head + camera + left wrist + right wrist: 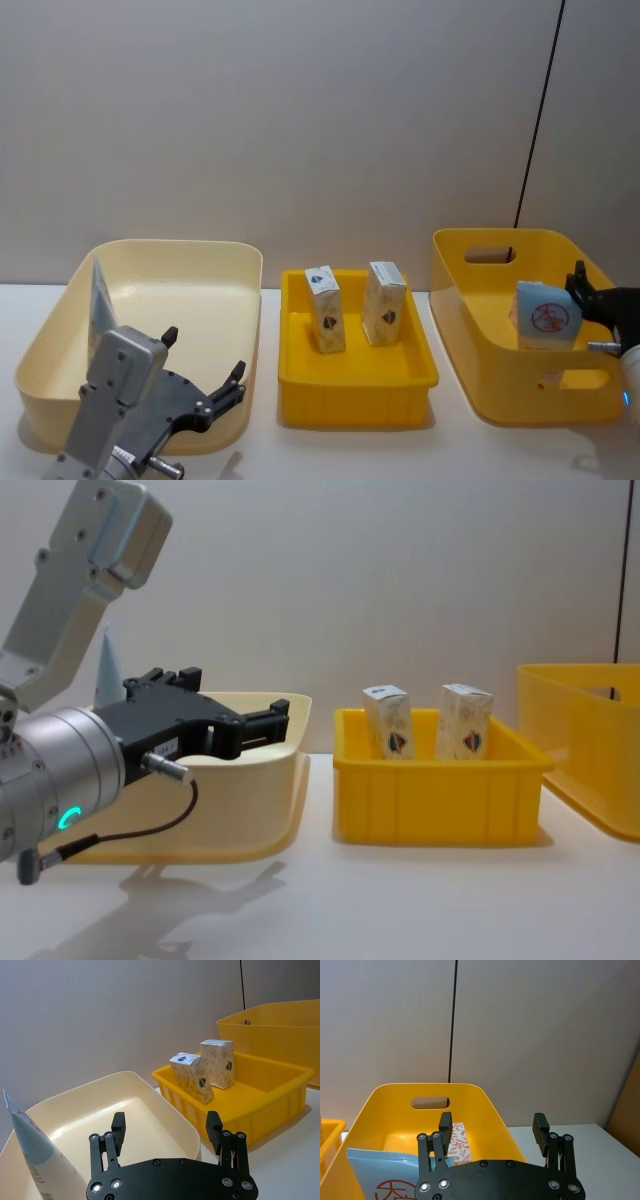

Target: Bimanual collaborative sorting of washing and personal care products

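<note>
Two small white cartons (pixel 325 308) (pixel 384 302) stand upright in the low yellow tray (pixel 355 385); the left wrist view shows them too (pixel 192 1077) (pixel 218 1062). A light-blue tube (pixel 98 300) leans against the far left wall of the cream bin (pixel 235 290). Another light-blue tube (pixel 545 317) with a red circle logo stands in the deep yellow bin (pixel 470 320). My left gripper (pixel 205 358) hovers open and empty over the cream bin's near right corner. At the yellow bin's right rim, my right gripper (pixel 583 300) is open just beside the tube (pixel 380 1172), holding nothing.
The three containers stand in a row on the white table (pixel 450 450), close to a grey wall. The yellow bin has a handle slot (pixel 488 255) in its far wall. A white item with red print (pixel 457 1142) lies inside it. A black cable (pixel 540 110) runs down the wall.
</note>
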`<state>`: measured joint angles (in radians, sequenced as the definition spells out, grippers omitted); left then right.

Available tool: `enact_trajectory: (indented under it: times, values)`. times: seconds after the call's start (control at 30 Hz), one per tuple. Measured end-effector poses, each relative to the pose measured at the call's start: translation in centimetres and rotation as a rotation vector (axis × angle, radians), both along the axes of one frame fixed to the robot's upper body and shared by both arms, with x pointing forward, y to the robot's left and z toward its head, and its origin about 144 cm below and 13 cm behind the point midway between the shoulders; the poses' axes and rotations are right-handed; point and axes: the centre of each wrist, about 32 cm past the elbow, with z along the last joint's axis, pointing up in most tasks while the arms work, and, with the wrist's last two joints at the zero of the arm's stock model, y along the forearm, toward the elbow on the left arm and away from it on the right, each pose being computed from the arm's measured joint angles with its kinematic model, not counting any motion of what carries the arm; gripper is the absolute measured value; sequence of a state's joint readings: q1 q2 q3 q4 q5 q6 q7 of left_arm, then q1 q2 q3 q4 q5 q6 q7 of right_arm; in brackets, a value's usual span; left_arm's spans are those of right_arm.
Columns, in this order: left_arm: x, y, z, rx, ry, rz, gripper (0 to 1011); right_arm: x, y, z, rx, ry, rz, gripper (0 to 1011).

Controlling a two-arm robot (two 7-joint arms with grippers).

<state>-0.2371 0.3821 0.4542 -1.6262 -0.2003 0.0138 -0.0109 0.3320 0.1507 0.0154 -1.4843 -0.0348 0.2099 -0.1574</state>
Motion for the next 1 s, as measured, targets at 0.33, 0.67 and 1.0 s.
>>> enact_trajectory:
  times: [0.33, 0.67, 1.0]
  values:
    - [0.0, 0.0, 0.0, 0.0, 0.0, 0.0, 1003, -0.2, 0.0, 0.0, 0.011, -0.062, 0.016, 1000]
    - [0.0, 0.0, 0.0, 0.0, 0.0, 0.0, 1003, -0.8, -0.2, 0.9, 0.038, -0.193, 0.046, 1001]
    - [0.0, 0.0, 0.0, 0.0, 0.0, 0.0, 1003, -1.2, -0.2, 1.5, 0.053, -0.258, 0.065, 1001]
